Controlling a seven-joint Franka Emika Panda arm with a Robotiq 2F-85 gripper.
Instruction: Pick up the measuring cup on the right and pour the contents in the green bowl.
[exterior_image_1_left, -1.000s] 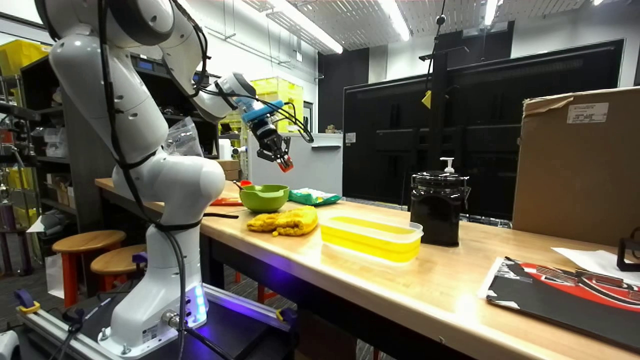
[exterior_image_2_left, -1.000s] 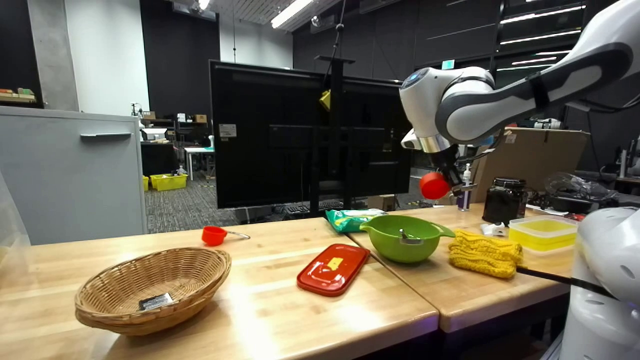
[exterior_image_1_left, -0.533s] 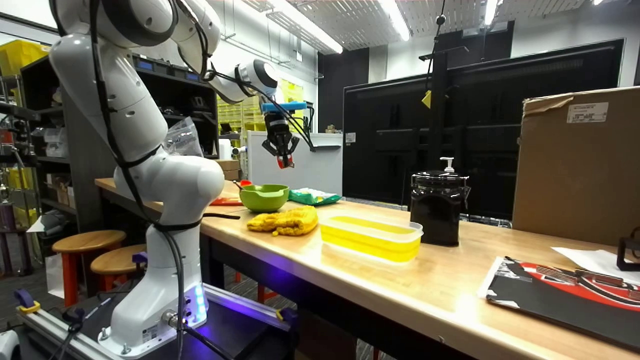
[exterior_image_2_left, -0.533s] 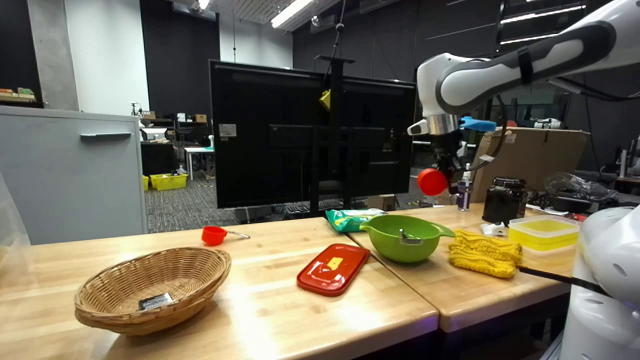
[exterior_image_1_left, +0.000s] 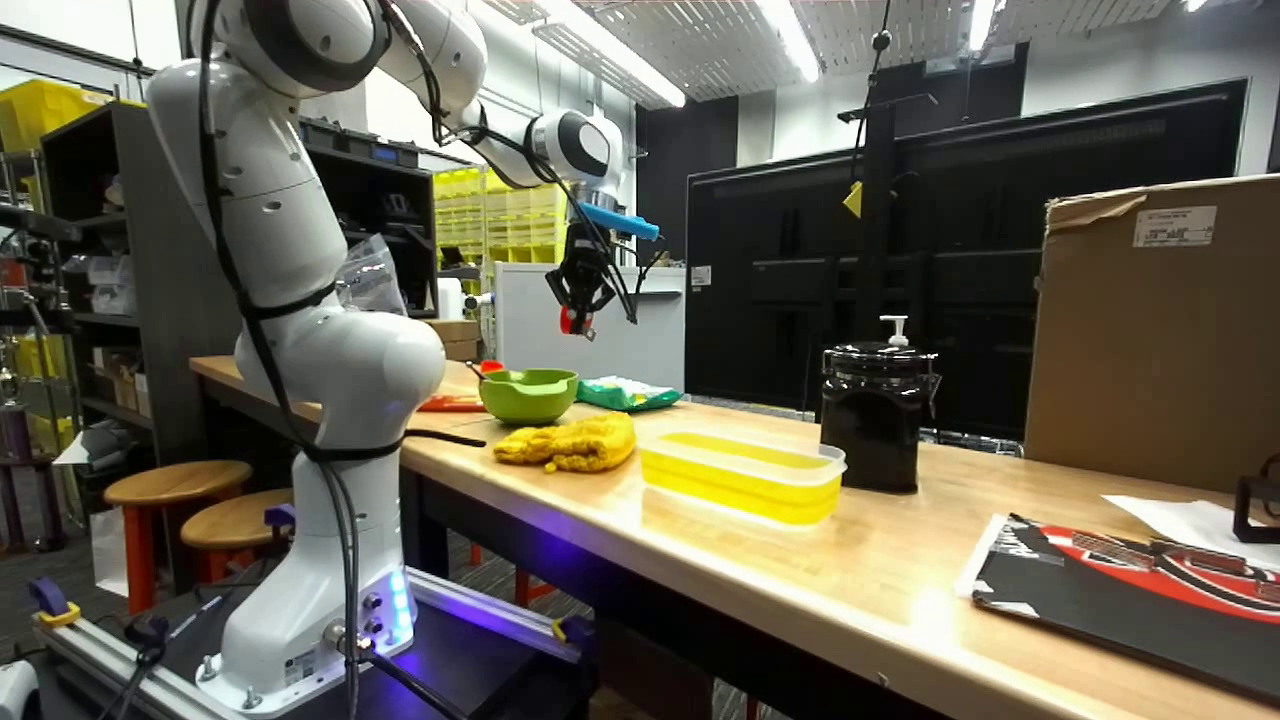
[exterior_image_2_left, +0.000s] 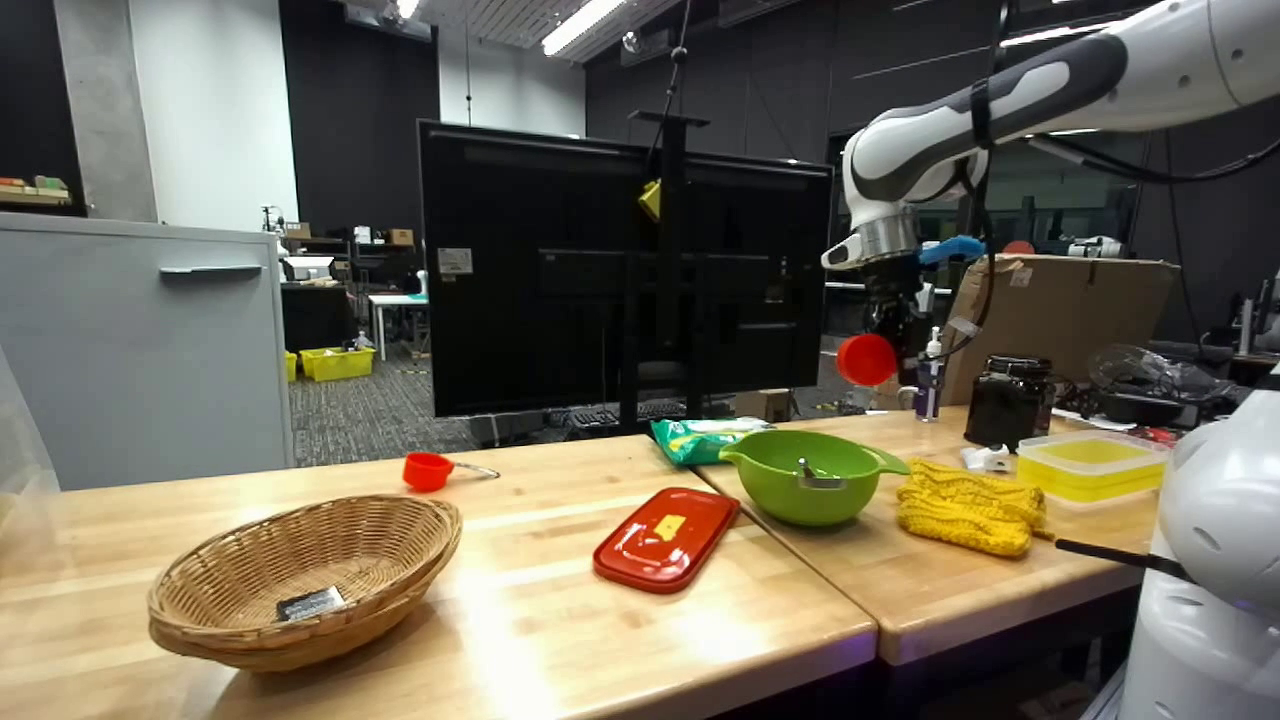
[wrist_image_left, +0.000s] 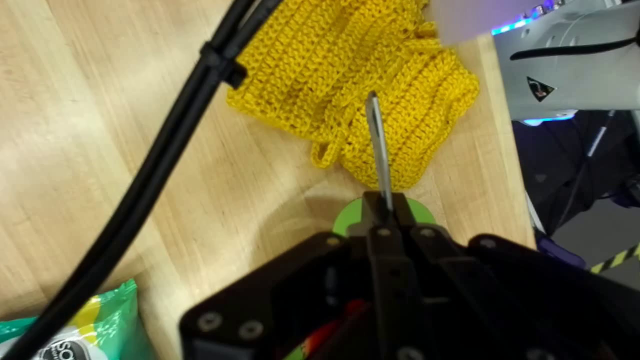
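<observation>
Measuring cup (exterior_image_1_left: 569, 321): in an exterior view we see it above wooden table (exterior_image_1_left: 900, 550), grey cabinet (exterior_image_1_left: 645, 345) behind | in an exterior view, round, higher than green bowl (exterior_image_2_left: 775, 495) | wrist view: gripper (wrist_image_left: 386, 202), jaws clamped on metal handle (wrist_image_left: 380, 147); knitted yellow cloth (wrist_image_left: 330, 75)

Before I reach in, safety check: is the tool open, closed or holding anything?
Tool: closed, holding a red cup by its metal handle.

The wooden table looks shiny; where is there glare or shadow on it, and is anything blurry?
In an exterior view, white glare shines on the wooden table beside the wicker basket; in the wrist view, a soft shadow falls beside the green bowl, and the dark fingers look blurry, while the yellow knitted cloth shows its stitches clearly.
</observation>
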